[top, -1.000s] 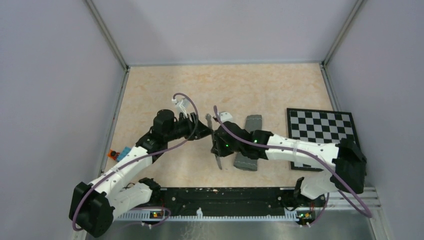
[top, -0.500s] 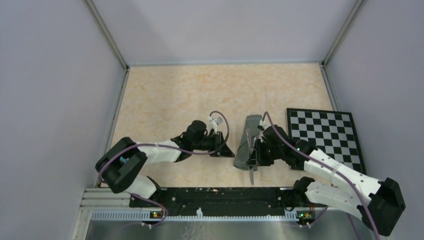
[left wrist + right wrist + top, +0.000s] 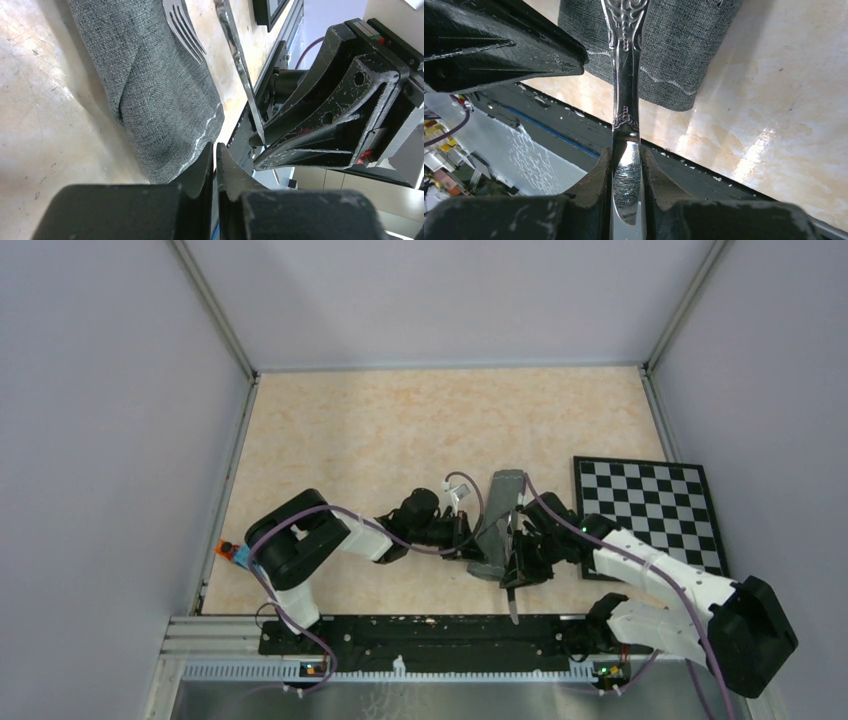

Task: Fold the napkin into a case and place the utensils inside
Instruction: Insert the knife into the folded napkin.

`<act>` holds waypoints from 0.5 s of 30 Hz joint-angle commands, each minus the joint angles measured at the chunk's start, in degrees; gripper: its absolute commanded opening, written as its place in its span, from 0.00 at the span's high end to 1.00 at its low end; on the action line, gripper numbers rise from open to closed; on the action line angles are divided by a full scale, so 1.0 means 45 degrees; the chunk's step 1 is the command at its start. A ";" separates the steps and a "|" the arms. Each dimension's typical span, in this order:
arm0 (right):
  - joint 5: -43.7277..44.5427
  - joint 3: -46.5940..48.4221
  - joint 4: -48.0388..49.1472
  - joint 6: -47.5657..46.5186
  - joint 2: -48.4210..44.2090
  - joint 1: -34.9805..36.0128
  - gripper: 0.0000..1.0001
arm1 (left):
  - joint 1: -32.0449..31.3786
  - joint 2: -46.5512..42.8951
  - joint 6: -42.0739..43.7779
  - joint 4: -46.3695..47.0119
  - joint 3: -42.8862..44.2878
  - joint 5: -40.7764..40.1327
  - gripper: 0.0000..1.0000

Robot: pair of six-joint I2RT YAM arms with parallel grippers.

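Observation:
The napkin lies folded as a narrow dark grey case (image 3: 497,520), slanted on the table just left of the checkered board. My right gripper (image 3: 517,562) is shut on the silver knife (image 3: 626,95) by its blade. The ornate handle lies over the case (image 3: 669,55), and the blade tip pokes past the table's near edge (image 3: 512,612). My left gripper (image 3: 215,150) is shut, its tips at the case's near corner (image 3: 150,90); I cannot tell if they pinch cloth. The fork's tines (image 3: 183,27) rest on the cloth beside the knife (image 3: 239,60).
The black-and-white checkered board (image 3: 650,508) lies right of the case, under my right arm. A black rail (image 3: 400,632) runs along the near edge. A small orange and blue part (image 3: 232,549) sits at the left wall. The two grippers are almost touching.
My right gripper carried the knife from left of the case to over its near end. My left arm swung down and right, bringing its gripper to the case's near corner.

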 commanded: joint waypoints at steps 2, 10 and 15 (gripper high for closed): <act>-0.0183 0.0403 0.0006 -0.0476 0.0861 -0.0195 1.00 | -0.0265 0.0457 0.0034 0.1066 0.0430 -0.0003 0.94; -0.0221 0.0840 0.0286 -0.0753 0.2372 -0.0245 1.00 | -0.0530 0.0504 0.0332 0.0714 0.0239 -0.0410 0.95; 0.0057 0.1243 0.0535 -0.0715 0.2858 -0.0374 1.00 | -0.0581 0.0652 0.0193 0.0833 -0.0045 -0.0584 0.98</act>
